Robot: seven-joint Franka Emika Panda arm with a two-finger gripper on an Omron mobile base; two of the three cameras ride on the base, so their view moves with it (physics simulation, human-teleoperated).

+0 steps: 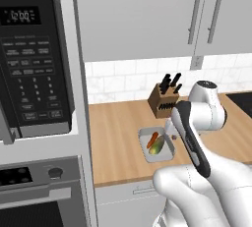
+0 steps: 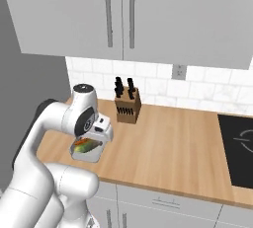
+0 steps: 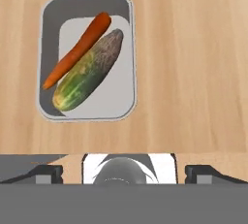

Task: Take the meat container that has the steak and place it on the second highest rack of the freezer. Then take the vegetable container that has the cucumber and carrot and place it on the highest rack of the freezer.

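Note:
The grey vegetable container [image 3: 41,48] lies on the wooden counter and holds an orange carrot [image 3: 77,51] beside a green-yellow cucumber [image 3: 87,70]. It also shows as the vegetable container [image 1: 145,153] and the vegetable container [image 2: 84,156] near the counter's front. My gripper [image 3: 124,171] hangs above the counter, open wide, with nothing between its fingertips [image 3: 46,173]. In the hand view the container sits ahead and to the left of the jaws, apart from them. The meat container, the steak and the freezer are out of view.
A wooden knife block [image 1: 161,100] stands at the back against the tiled wall. A microwave [image 1: 32,59] and an oven [image 1: 39,191] stand left of the counter. A black cooktop [image 2: 239,145] lies at the right. Wall cabinets [image 2: 118,15] hang overhead.

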